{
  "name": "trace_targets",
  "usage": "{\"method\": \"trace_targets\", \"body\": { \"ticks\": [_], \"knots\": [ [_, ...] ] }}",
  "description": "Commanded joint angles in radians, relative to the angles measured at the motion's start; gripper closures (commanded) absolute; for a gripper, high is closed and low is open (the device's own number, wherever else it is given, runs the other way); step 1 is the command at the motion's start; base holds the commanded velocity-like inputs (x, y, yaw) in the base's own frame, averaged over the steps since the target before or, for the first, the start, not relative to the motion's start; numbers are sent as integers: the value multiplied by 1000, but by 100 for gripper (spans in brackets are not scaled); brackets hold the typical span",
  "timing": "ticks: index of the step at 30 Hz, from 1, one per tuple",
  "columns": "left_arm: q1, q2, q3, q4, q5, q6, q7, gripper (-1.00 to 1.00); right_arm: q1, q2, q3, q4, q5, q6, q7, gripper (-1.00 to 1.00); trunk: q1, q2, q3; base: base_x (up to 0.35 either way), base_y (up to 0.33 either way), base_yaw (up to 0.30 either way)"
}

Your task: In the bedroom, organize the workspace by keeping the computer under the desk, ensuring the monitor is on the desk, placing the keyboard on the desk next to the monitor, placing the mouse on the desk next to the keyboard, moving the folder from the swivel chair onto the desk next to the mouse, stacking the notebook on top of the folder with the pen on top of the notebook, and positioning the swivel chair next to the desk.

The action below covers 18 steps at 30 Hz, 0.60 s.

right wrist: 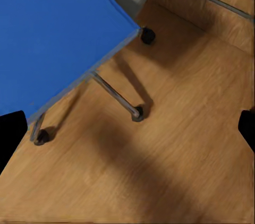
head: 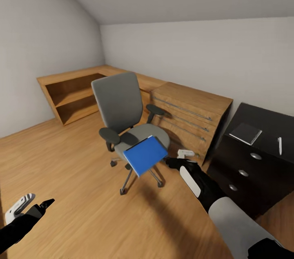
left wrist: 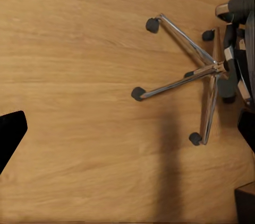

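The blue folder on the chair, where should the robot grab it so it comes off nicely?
Probably by the corner of the flat bright-blue folder that juts out past the front of the grey office chair's seat, coming from the right side, where the right tool hovers. The folder is thin and lies tilted, so only an overhanging edge lets fingers close above and below it.

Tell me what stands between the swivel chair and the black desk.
In the head view, a light-wood chest of drawers stands between the swivel chair and the desk.
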Motion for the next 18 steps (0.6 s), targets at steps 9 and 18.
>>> {"method": "trace_targets", "body": {
  "ticks": [9, 18],
  "knots": [
    [0, 0, -20, -3, 15, 7, -1, -100, 3, 0, 3, -1, -12, -72, -8, -100, 3, -8, 1, -66, 23, -237],
    [0, 4, -58, -3, 12, 0, 1, -100, 16, 0, 3, -1, -14, -90, -5, -100, 38, -71, -26, -2, 1, -24]
  ]
}}
